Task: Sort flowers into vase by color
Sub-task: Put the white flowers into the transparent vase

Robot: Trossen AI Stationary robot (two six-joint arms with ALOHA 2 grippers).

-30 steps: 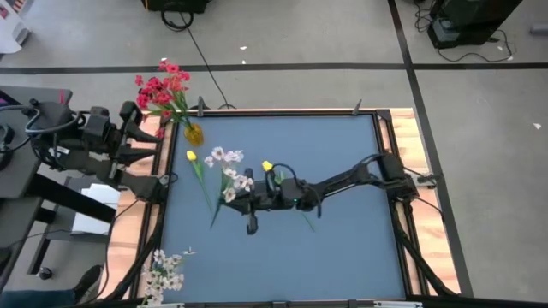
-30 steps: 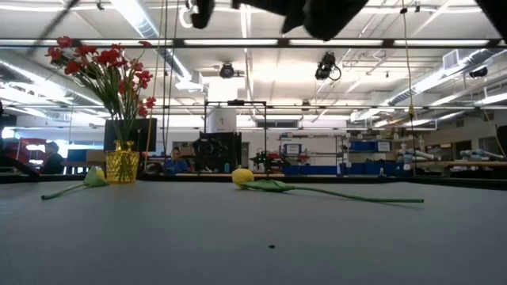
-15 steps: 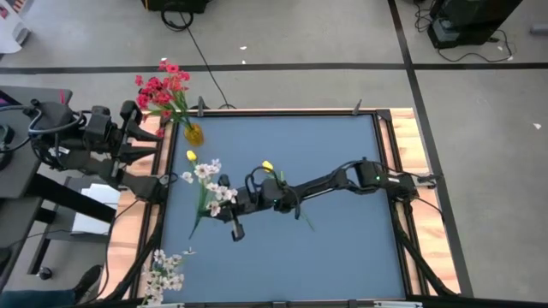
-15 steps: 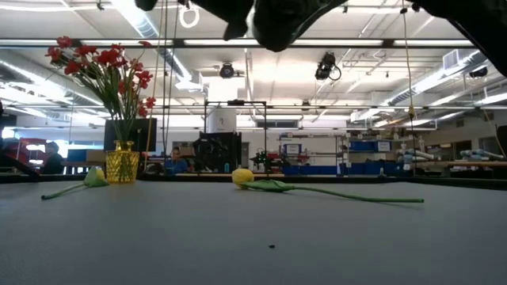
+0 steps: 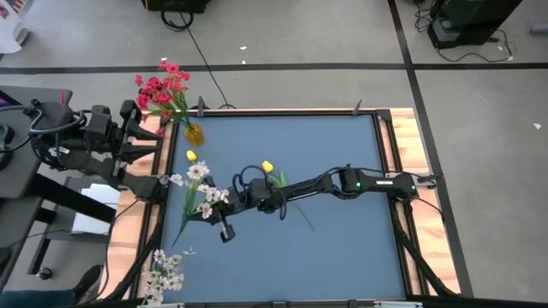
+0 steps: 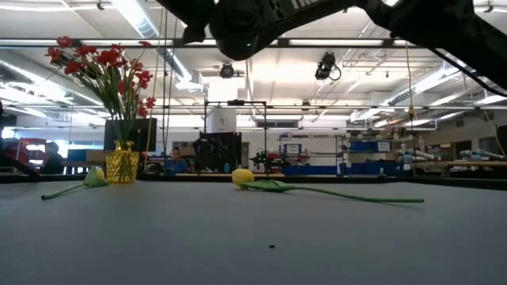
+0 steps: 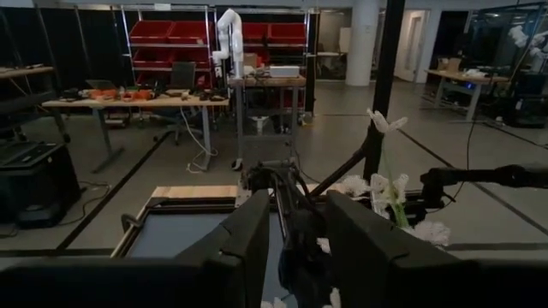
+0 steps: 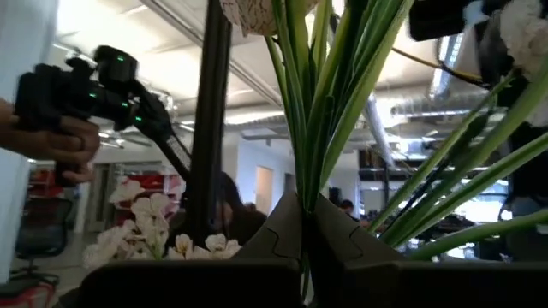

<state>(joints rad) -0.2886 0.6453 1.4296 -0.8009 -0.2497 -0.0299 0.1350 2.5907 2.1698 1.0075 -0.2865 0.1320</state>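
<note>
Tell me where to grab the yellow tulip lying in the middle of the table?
Take its thin green stem, toward the bare end, coming straight down from above with the tool's fingers across it. The yellow tulip lies flat, and its head is round.

No legible text, label, brand, number or sign is appearing in any of the current views.
</note>
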